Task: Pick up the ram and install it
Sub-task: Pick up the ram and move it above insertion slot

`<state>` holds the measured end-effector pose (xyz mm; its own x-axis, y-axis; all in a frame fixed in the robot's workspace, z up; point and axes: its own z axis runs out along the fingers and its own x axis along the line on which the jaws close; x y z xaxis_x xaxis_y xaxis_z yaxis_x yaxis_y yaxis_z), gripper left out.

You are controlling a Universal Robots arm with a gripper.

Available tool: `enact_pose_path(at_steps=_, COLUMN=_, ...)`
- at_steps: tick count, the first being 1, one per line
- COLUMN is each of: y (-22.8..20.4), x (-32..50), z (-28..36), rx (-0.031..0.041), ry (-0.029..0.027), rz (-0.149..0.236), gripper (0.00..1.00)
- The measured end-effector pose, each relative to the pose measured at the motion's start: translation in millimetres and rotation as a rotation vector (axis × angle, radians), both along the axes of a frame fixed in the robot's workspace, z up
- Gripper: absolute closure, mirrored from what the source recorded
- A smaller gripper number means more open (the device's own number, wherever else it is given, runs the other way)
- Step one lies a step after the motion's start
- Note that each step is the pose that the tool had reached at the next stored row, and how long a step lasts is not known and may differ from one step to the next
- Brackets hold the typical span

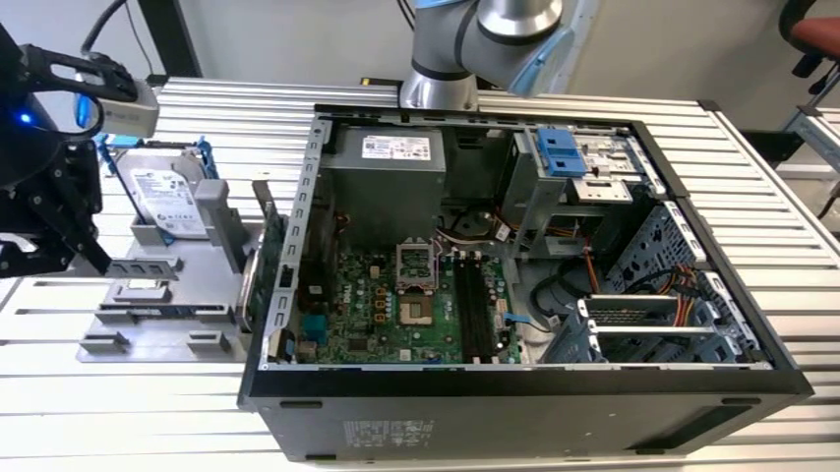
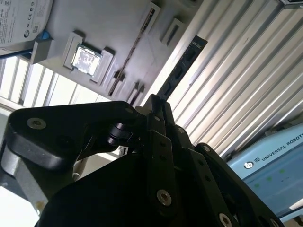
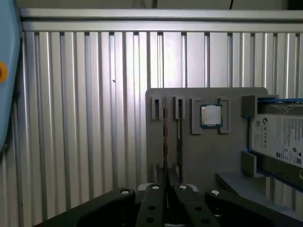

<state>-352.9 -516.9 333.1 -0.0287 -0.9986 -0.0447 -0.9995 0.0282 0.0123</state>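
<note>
Ribbed aluminium table (image 1: 132, 413), pale and bare in broad stretches, with an opened black computer case (image 1: 525, 388) across the middle of the surface, reaching its near edge. White printed labels on the silver hard drive (image 1: 171, 202), on the grey power supply (image 1: 393, 147) inside the case and on the case's outer wall. White lettering on a light blue panel of the arm (image 2: 270, 161) in the second wrist view.

Near the surface's edge at the exterior view's left, a grey fixture plate (image 1: 164, 329) carrying the blue-framed hard drive, a green expansion card (image 1: 270, 261) upright at its case-side edge, and a square silver processor (image 3: 210, 116) in a pocket.

Black gripper (image 2: 157, 101) by that plate, fingers pinched on the middle of the ram (image 2: 183, 64). Ram dark, narrow, lined with black chips, jutting past the fingertips over the ribbed surface just beside the plate's edge, well apart from the green motherboard (image 1: 393, 315). Grey wall (image 1: 275, 39) behind.
</note>
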Motion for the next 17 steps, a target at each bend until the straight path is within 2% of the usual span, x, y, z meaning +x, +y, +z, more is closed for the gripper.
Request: enact_pose_path(at_steps=17, y=-0.1, x=0.1, z=29.7, rx=0.0000, ry=0.0000, rz=0.000, gripper=1.00)
